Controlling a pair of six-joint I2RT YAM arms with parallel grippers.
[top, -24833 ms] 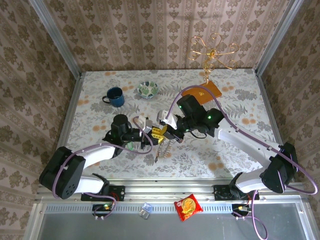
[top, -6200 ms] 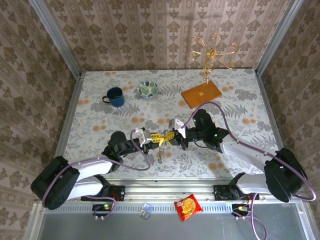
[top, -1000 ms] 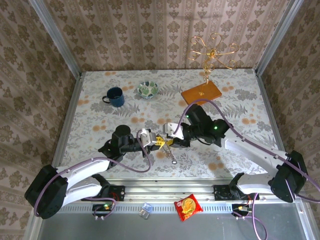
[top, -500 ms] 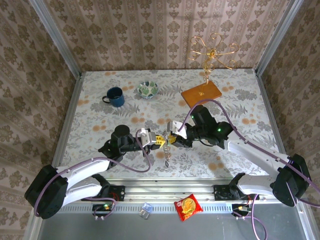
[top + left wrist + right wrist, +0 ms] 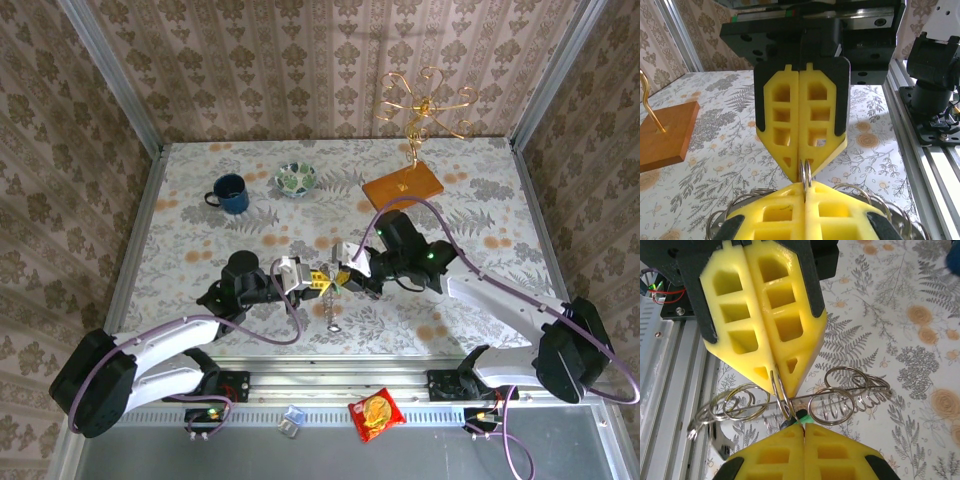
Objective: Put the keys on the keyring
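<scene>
While both my end effectors pinch shut tip to tip at frame centre, the risk is the keyring twisting out of my left end effector, because my right end effector clamps the green key right against it. Wire rings dangle over the surface. Both arms reach inward, low, meeting head-on.

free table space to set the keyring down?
Bare tabletop right of the wooden stand base, and along the left edge below the blue mug. Crowded mid-table, where the left gripper and right gripper meet on the keyring.
</scene>
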